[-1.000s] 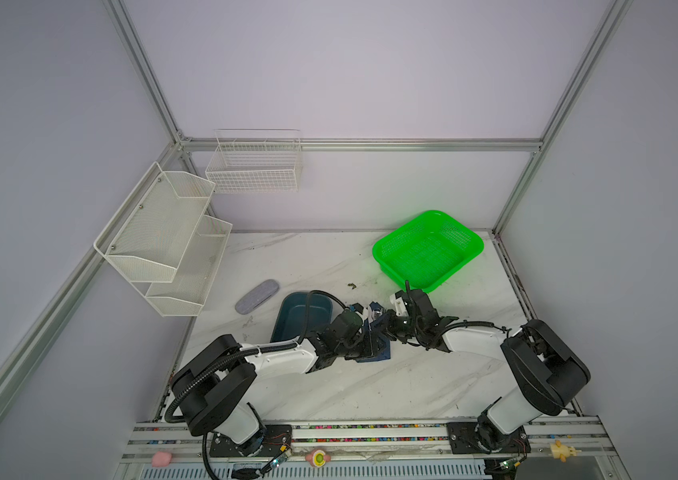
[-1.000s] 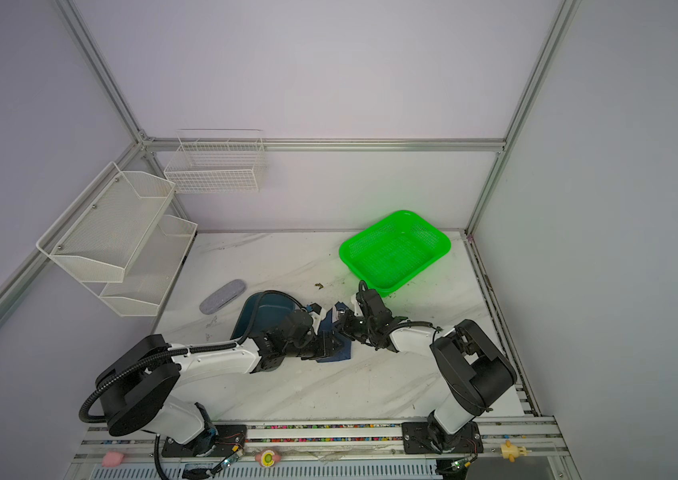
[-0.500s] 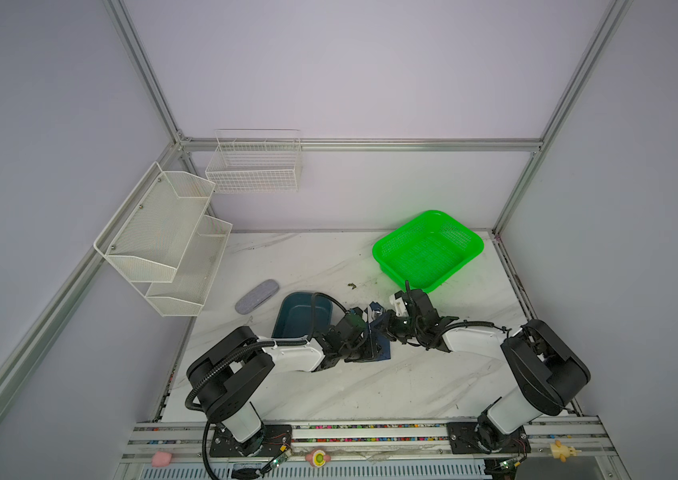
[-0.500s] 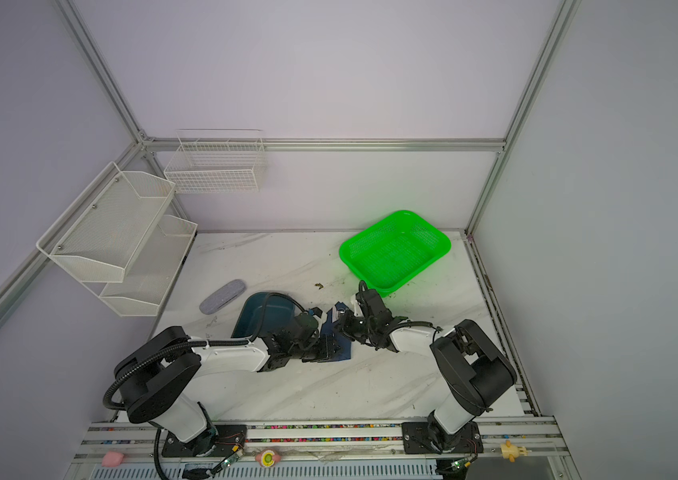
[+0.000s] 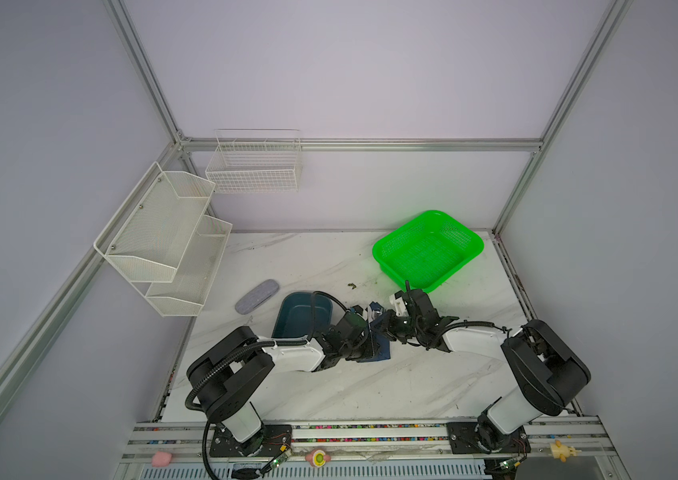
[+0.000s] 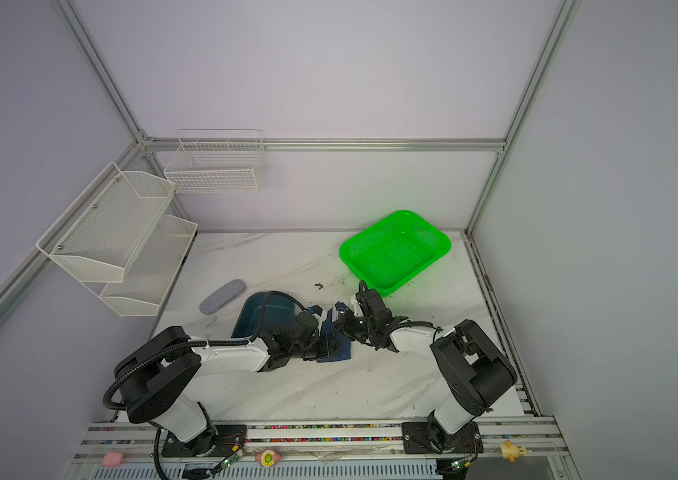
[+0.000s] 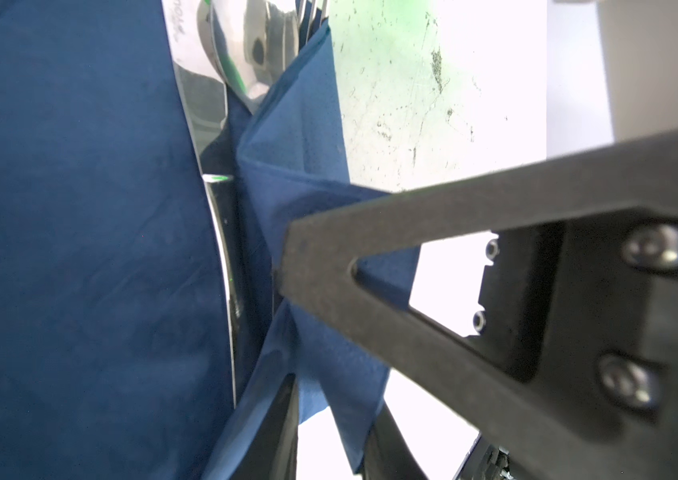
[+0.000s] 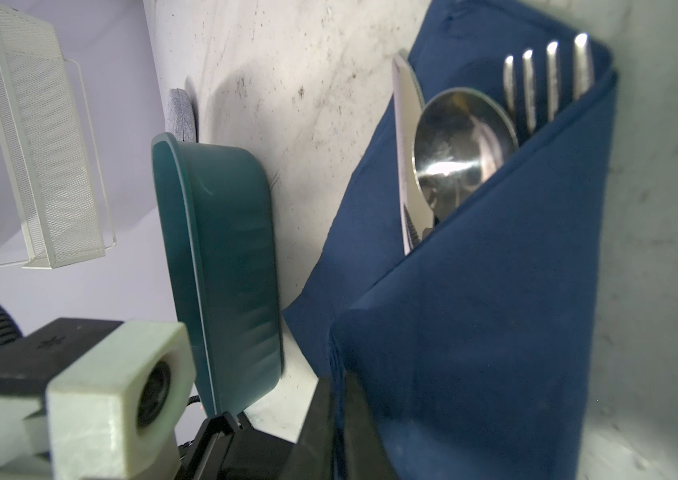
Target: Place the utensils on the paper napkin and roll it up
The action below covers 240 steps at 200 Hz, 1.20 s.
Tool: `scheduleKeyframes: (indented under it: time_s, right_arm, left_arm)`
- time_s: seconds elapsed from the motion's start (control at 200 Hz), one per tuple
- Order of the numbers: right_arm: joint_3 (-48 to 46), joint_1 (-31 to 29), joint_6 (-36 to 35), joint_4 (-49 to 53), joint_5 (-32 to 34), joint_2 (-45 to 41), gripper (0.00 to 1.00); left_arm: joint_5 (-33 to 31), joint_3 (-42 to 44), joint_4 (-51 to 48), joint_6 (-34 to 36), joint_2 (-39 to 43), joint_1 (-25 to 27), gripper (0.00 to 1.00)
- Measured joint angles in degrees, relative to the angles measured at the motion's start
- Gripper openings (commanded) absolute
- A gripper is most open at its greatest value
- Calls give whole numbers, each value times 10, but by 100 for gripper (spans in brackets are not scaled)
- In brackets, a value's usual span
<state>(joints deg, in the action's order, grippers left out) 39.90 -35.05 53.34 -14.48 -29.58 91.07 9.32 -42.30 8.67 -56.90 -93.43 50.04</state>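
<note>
The navy paper napkin (image 8: 495, 311) lies folded over the utensils between the two arms in both top views (image 5: 381, 353) (image 6: 339, 351). From its far end stick out the knife (image 8: 406, 137), the spoon bowl (image 8: 462, 137) and the fork tines (image 8: 549, 75). My right gripper (image 8: 339, 382) is shut on a folded edge of the napkin. A loose napkin flap (image 7: 345, 374) hangs between the jaws of my left gripper (image 7: 335, 399), which stand apart with bare table showing through. The right gripper's finger (image 7: 370, 249) presses the fold beside it.
A dark teal tray (image 5: 302, 316) sits just left of the napkin, under the left arm's cable. A grey oblong case (image 5: 257, 296) lies further left. A green basket (image 5: 395, 270) stands behind the right gripper. White mesh shelves (image 5: 163, 237) and a wire basket (image 5: 254, 166) hang on the walls.
The left arm's rear links have swung a little to the right. Both grippers have stayed at the napkin, which looks unmoved.
</note>
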Motion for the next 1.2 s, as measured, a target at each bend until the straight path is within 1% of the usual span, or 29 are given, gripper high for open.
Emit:
scheduleKeyframes:
  time_s: [0.165,0.285,0.45,0.56,0.655,0.675,0.7,0.745,0.855,0.955,1.045,1.125,1.2]
  right_arm:
    - [0,0,2,-3,0,0,10]
    - [0,0,4,-4,0,-2,10]
    - [0,0,4,-5,0,-6,10]
    - [0,0,4,-5,0,-9,10]
    - [0,0,5,-3,2,-13,15]
    - [0,0,5,-1,4,-16,16]
    - [0,0,4,3,6,-19,21]
    - [0,0,5,19,20,-32,30]
    - [1,1,2,81,73,-93,37]
    - [-5,9,2,101,107,-163,36]
    - [-19,17,-1,105,132,-208,32]
    - [-35,20,-7,106,137,-218,28]
    - [-56,20,-12,99,117,-212,26]
  left_arm:
    - [0,-21,-1,1,-3,-1,25]
    - [1,-24,-3,6,-6,-2,18]
    - [-4,-28,-25,6,-9,-5,13]
    - [-10,-30,-43,9,-10,-6,5]
    - [-11,-31,-52,10,-12,-6,3]
    - [-12,-31,-53,10,-12,-6,3]
    - [-12,-31,-54,11,-13,-6,3]
    - [-12,-32,-56,11,-14,-6,2]
    - [-15,-32,-58,10,-14,-7,1]
    - [-18,-32,-59,10,-14,-9,1]
    - [-21,-32,-63,10,-14,-9,1]
    - [-21,-32,-64,9,-14,-9,2]
    - [-21,-32,-60,7,-14,-10,2]
